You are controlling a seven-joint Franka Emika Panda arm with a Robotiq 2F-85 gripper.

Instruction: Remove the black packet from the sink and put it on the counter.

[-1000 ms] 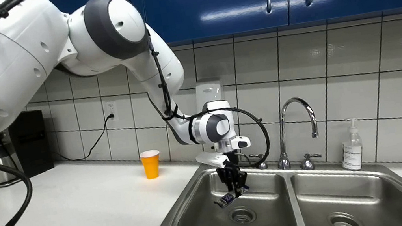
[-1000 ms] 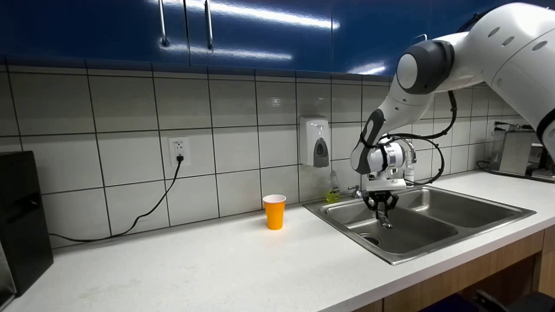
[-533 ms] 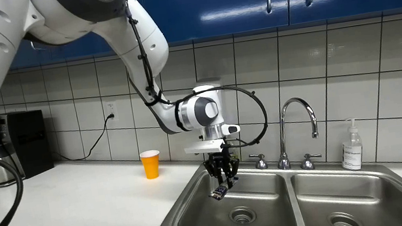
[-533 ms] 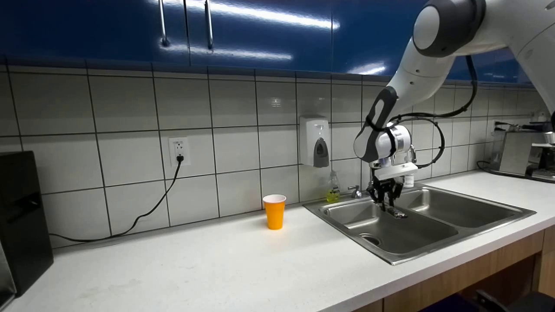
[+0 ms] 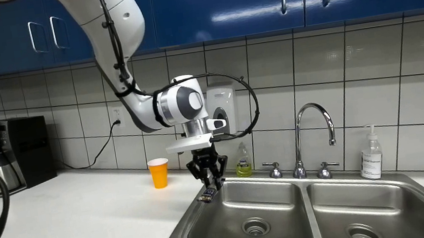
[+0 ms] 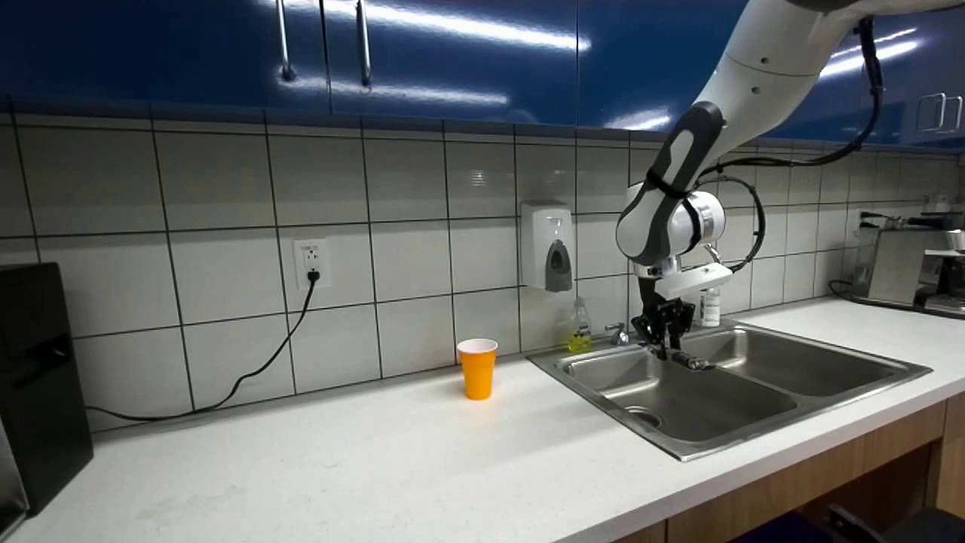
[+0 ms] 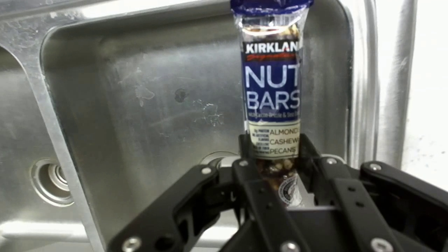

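White, the bent arm (image 5: 129, 30) hangs its gripper (image 7: 275, 147) downward above the sink (image 5: 310, 215), fingers pinching the packet (image 7: 273, 84) (it reads NUT BARS); beside the sink's rim, broad counter (image 5: 97, 224) stretches, an orange cup (image 5: 159, 174) upon it.

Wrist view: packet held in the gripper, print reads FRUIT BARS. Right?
No, the print: the wrist view shows the packet reading NUT BARS, not FRUIT BARS. It is held in the gripper, as you say.
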